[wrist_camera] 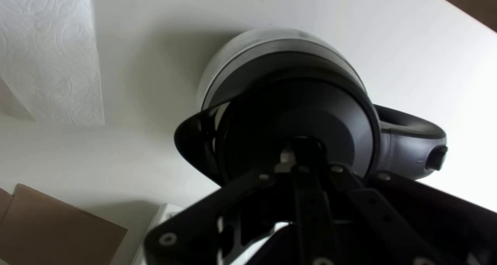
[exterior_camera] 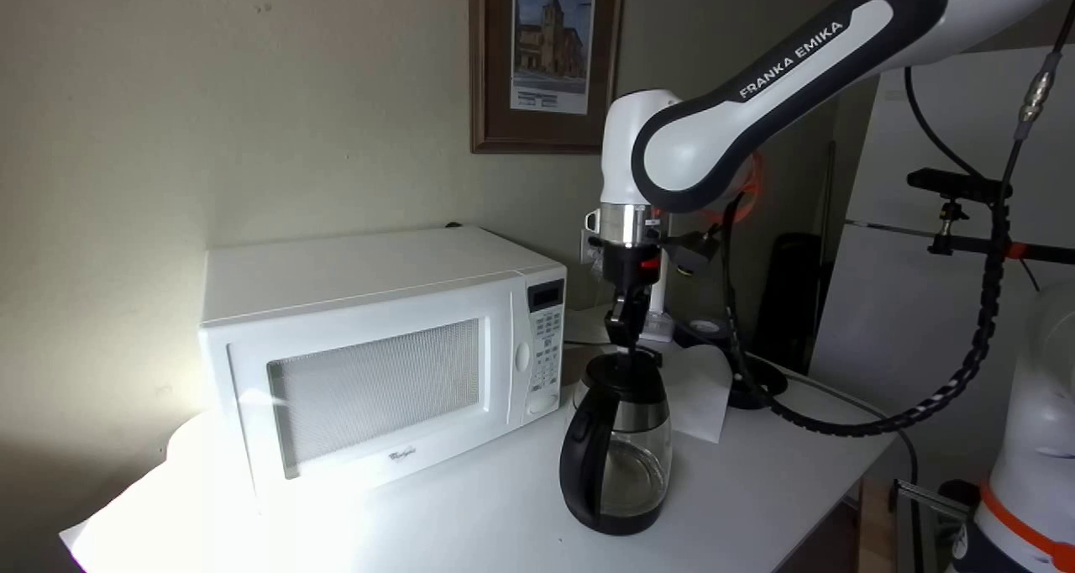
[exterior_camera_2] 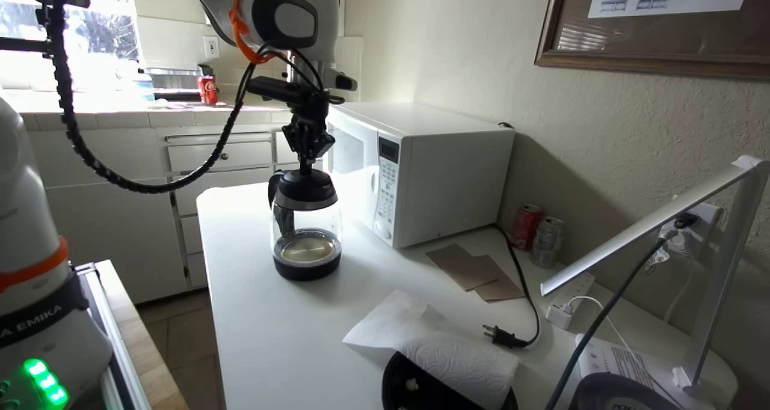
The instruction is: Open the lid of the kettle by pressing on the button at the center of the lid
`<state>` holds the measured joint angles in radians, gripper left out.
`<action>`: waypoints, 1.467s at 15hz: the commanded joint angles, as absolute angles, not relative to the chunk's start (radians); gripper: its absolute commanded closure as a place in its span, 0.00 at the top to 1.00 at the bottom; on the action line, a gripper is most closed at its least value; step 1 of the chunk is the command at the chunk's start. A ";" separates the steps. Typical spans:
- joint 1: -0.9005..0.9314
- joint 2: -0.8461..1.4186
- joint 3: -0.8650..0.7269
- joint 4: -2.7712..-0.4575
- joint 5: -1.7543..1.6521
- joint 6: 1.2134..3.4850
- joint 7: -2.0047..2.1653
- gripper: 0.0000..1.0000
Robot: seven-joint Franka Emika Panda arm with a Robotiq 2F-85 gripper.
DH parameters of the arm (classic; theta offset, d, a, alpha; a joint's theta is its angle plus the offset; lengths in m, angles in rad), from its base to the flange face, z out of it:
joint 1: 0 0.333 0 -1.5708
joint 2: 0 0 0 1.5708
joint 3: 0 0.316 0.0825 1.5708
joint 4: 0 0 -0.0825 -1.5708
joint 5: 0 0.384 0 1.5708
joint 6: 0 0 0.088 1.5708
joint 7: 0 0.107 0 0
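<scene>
The kettle (exterior_camera: 631, 465) stands upright on the white table in both exterior views, with a clear glass body, a metal band and a black base (exterior_camera_2: 307, 271). Its black lid (exterior_camera: 611, 375) is closed on top and also shows in the wrist view (wrist_camera: 256, 113). The black handle (exterior_camera: 581, 464) also shows at the right of the wrist view (wrist_camera: 407, 148). My gripper (wrist_camera: 301, 152) points straight down with its fingers together and nothing visible between them. In both exterior views the fingertips (exterior_camera_2: 305, 168) reach the lid's centre and appear to touch it. The button is hidden under them.
A white microwave (exterior_camera_2: 454, 175) stands close beside the kettle. A paper towel (exterior_camera_2: 445, 350) lies over a black pan (exterior_camera_2: 400, 380). Brown cardboard pieces (exterior_camera_2: 475, 272), a black power plug (exterior_camera_2: 502, 336), two cans (exterior_camera_2: 535, 232) and a desk lamp (exterior_camera_2: 716, 247) are on the table.
</scene>
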<state>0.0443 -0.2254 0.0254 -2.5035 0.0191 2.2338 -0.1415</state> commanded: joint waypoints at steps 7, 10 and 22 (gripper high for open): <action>0.042 -0.360 0.026 -2.484 -0.001 2.068 -0.116 0.00; 0.043 -0.411 0.023 -2.481 0.005 2.029 -0.121 0.34; 0.043 -0.545 0.030 -2.480 0.000 1.945 -0.103 1.00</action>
<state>0.0404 -0.5066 0.0255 -2.4708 0.0135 1.9785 -0.1321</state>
